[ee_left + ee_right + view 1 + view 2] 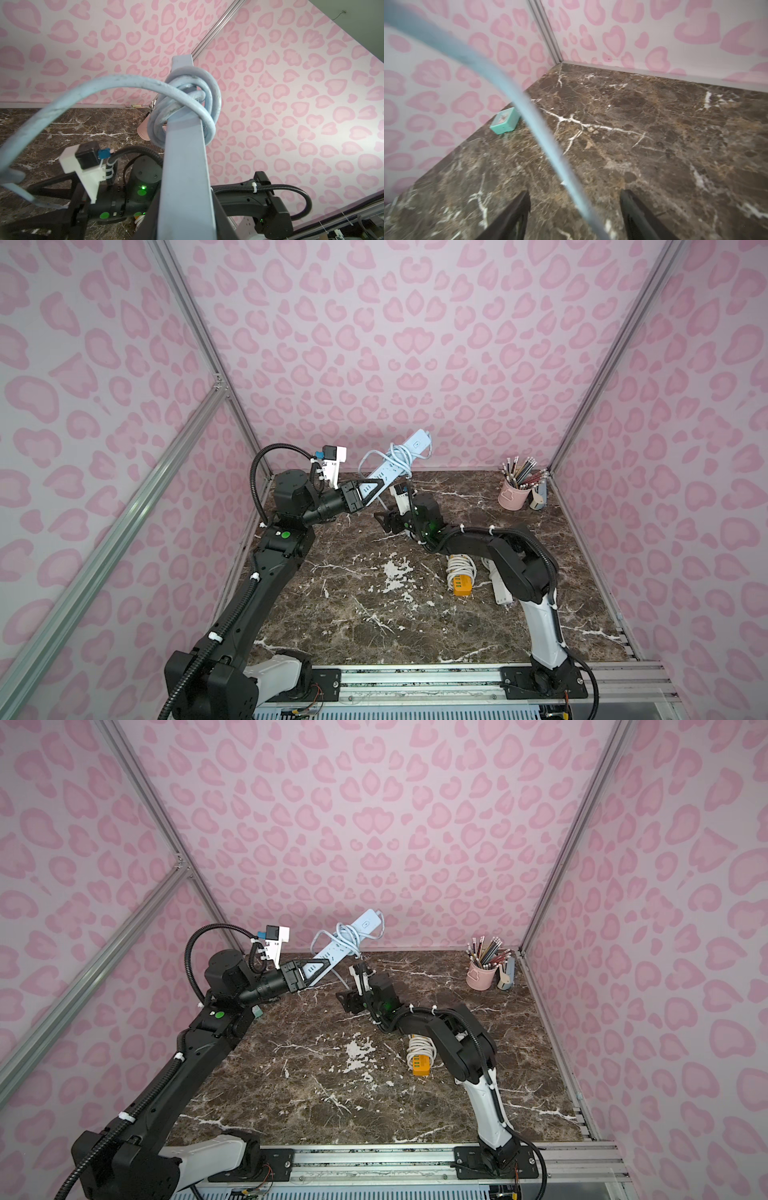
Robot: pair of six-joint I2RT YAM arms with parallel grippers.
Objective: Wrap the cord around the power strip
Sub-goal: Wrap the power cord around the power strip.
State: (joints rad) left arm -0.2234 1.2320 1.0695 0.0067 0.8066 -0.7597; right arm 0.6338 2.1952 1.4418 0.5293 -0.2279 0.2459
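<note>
Several loops on — my left gripper (368, 491) clamps power strip (417, 443); right gripper (575, 192) gapes astride cord (529, 112) — pinch, pull taut.

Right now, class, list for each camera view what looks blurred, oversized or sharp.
Right wrist view: the light-blue cord smears blurry across the frame, though the brown marble table is crisp. Left wrist view: the pale-blue plastic power strip looms oversized near the lens. Both top views: evenly lit, sharp.
</note>
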